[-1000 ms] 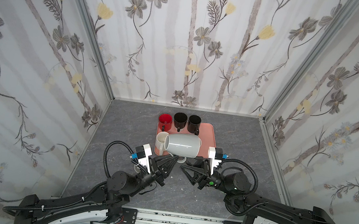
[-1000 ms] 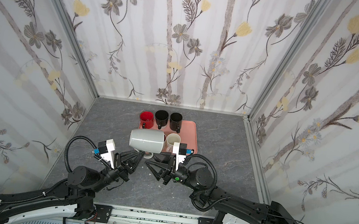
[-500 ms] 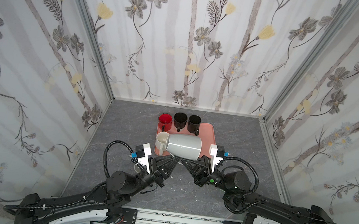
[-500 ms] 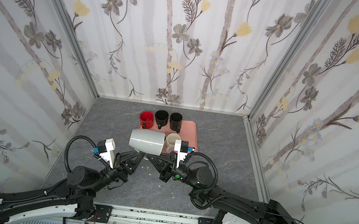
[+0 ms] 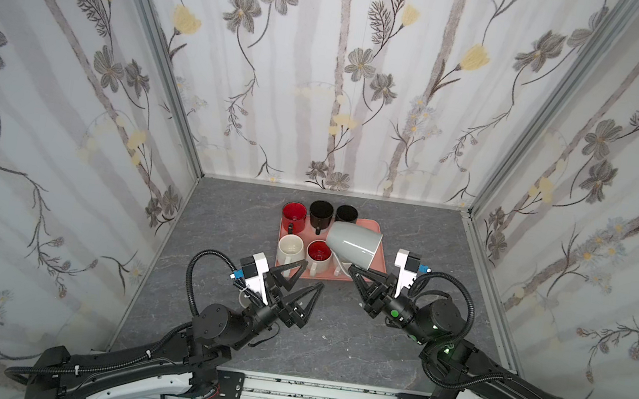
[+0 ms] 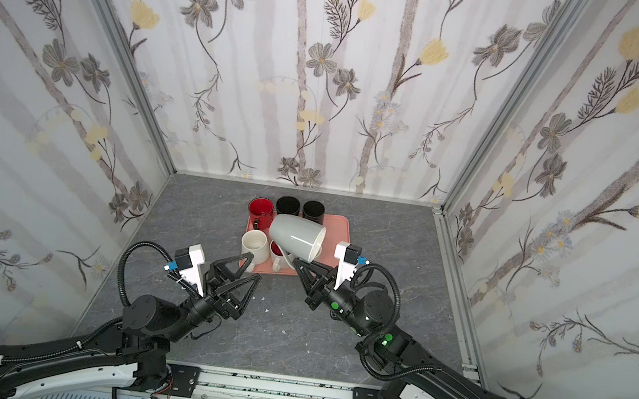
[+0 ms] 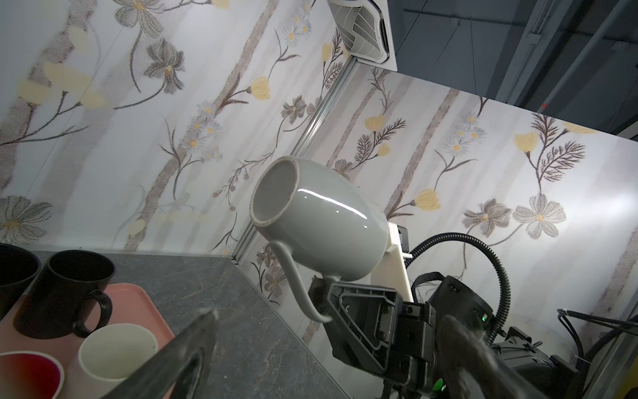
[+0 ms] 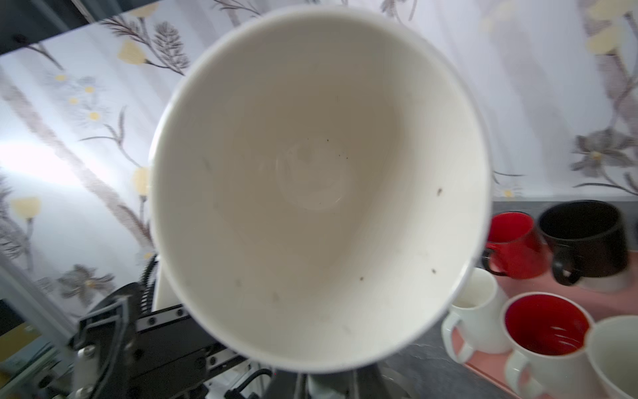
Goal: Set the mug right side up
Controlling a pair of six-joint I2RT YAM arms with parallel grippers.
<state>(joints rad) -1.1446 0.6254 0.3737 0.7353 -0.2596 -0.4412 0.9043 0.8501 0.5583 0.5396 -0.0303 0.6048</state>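
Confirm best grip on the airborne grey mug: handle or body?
Handle, from underneath. The grey mug hangs tipped nearly sideways, handle on its underside: a thin loop the jaws can span, whereas the glossy body looks too wide. The right gripper is shut on it there.

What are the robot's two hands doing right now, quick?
Left gripper: open, holding nothing.
Right gripper: shut on the grey mug, gripping its handle; the mug hangs tipped sideways in the air.
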